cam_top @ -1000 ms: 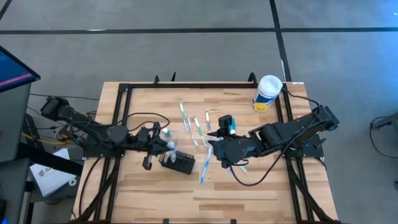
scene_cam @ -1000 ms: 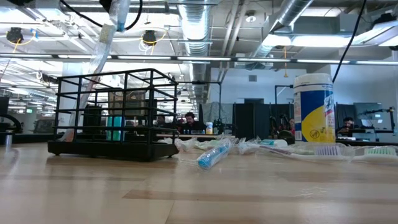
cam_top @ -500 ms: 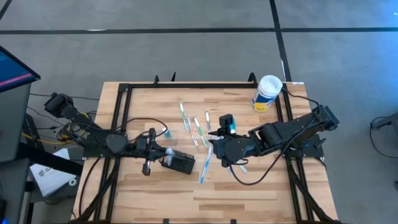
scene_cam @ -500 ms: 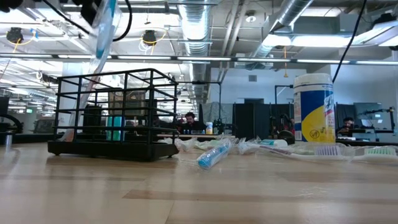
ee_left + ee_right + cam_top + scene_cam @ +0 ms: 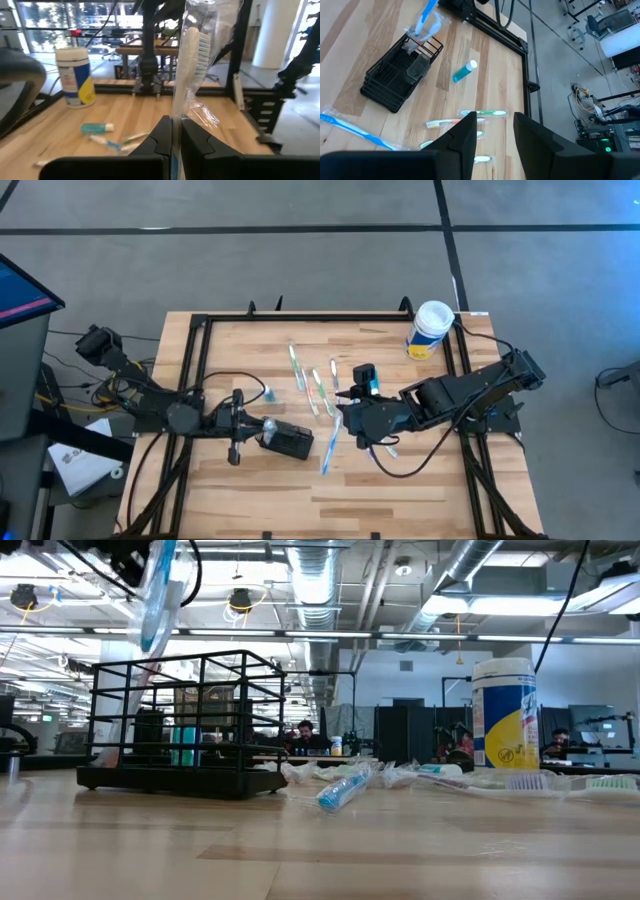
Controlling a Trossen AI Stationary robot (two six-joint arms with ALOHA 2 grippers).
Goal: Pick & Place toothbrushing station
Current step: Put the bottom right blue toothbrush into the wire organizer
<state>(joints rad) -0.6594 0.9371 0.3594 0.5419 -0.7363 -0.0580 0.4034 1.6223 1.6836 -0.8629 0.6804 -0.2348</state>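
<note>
The left gripper (image 5: 252,427), clamped on a wrapped toothbrush (image 5: 189,65), hangs just beside the black rack (image 5: 286,442) near the bench's front-left, while the right gripper (image 5: 491,131), half open and empty, waits mid-bench.

You're in an open industrial lab: exposed ceiling ducts (image 5: 320,580) and strip lights, a grey concrete floor (image 5: 300,250), and 1 wooden workbench (image 5: 400,480) with other workstations behind.

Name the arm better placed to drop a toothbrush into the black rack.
Left. Its pincer is shut on a wrapped toothbrush beside the rack; the right pincer hangs open, holding nothing.
</note>
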